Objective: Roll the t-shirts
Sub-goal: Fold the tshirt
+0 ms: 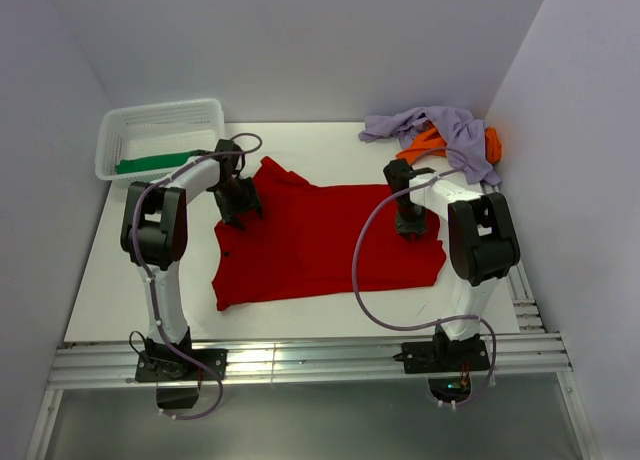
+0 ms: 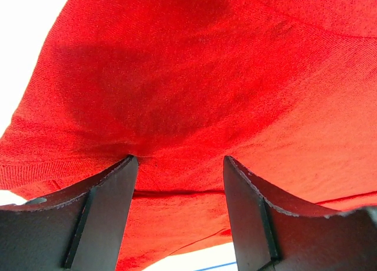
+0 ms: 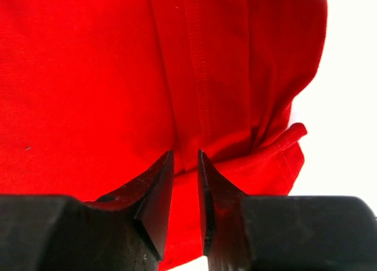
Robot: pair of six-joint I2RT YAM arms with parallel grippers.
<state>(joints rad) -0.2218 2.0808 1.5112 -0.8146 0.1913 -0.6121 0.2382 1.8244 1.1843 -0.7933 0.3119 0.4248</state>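
Closest to us in the wrist views are two pairs of black fingers [image 2: 109, 209], one pair per arm. We see the left gripper [image 2: 179, 160] with its jaws standing well apart, tips resting on the red t-shirt [image 2: 194, 76]; the cloth spans the gap and nothing is pinched. We see the right gripper [image 3: 185, 155] with its jaws almost together, the same red cloth lying beneath the narrow slit between them and creases running in toward the tips.

We count four shirts. That one red t-shirt lies spread mostly flat in the middle of the table [image 1: 120, 290], with the left gripper at its far left part and the right gripper near its right edge. One lavender t-shirt [image 1: 450, 128] and one orange t-shirt [image 1: 424, 146] sit crumpled together in the far right corner, the lavender draped over the orange. One green t-shirt [image 1: 150, 164] lies inside the single white mesh basket [image 1: 160, 111] in the far left corner, apart from the red one
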